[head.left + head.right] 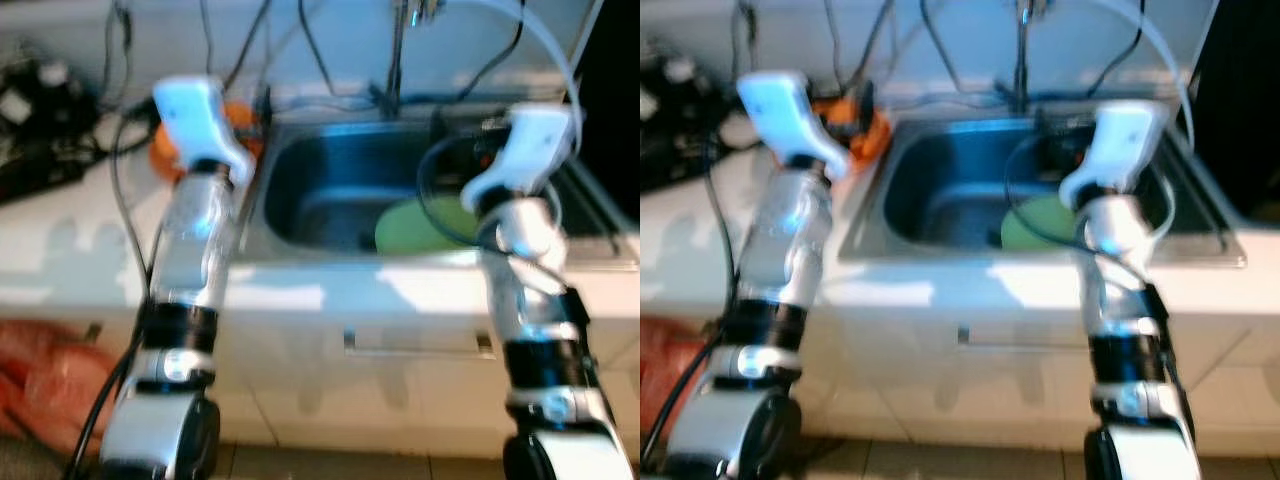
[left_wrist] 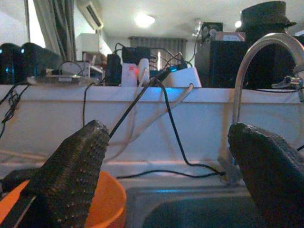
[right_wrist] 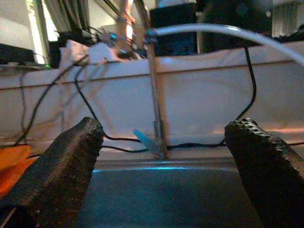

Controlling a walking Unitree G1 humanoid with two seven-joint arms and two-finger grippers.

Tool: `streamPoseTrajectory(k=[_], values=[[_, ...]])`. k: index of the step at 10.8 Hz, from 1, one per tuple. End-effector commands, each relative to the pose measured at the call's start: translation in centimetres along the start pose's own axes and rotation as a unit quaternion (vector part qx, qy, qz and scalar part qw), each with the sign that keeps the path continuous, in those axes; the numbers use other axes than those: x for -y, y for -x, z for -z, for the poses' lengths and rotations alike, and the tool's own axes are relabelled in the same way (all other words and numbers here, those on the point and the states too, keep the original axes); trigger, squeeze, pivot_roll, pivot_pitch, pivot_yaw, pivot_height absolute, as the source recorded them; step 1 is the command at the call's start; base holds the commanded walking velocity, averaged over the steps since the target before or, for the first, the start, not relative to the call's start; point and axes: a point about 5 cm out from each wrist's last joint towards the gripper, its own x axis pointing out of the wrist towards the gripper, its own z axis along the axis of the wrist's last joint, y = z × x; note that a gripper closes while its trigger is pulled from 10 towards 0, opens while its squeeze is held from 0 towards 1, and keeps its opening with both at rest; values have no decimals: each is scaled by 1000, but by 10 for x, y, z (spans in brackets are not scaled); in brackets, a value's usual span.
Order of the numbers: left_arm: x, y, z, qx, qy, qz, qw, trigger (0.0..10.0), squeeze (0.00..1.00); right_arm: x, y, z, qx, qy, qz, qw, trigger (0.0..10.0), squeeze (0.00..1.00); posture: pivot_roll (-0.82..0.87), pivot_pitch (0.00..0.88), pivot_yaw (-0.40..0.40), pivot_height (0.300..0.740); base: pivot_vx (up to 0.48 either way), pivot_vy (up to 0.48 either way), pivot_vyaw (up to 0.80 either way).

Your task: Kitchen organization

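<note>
Both silver arms rise from the bottom of the head views toward a white counter with a steel sink (image 1: pixel 300 190) set in it. At the robot's left, the left gripper (image 2: pixel 166 171) hangs over the counter beside the sink's left rim, just above an orange bowl (image 1: pixel 165 150); its fingers (image 2: pixel 71 175) stand wide apart with nothing between them, probably posed to come down on that bowl. Inside the basin lies a green plate (image 1: pixel 425 225), likely left there for washing or sorting. Further right, the right gripper (image 3: pixel 166 171) hovers over the sink near the plate, its fingers (image 3: pixel 266 166) also spread wide and empty.

From the head, the arms' white wrist housings cover the fingers, so only the wrist views reveal how far they gape. Those views also show the tap (image 3: pixel 154 95), black cables (image 2: pixel 171 123) draped down the white backsplash, and a cluttered shelf above. The green plate shows in the head views.
</note>
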Motion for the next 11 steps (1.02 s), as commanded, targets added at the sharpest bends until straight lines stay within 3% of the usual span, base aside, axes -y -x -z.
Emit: streamPoseTrajectory(k=[1, 7, 11], values=[[10, 4, 3, -7, 5, 17, 1000, 10000, 0, 5, 4, 1, -3, 2, 11, 1000, 10000, 0, 9, 0, 109, 740, 0, 0, 0], [2, -7, -3, -27, 42, -4, 999, 10000, 0, -7, 2, 6, 0, -21, 16, 1000, 10000, 0, 45, 0, 136, 740, 0, 0, 0], [6, -10, 2, -45, 34, 9, 998, 10000, 0, -5, 6, 6, 4, -19, 27, 999, 10000, 0, 22, 0, 156, 740, 0, 304, 0]])
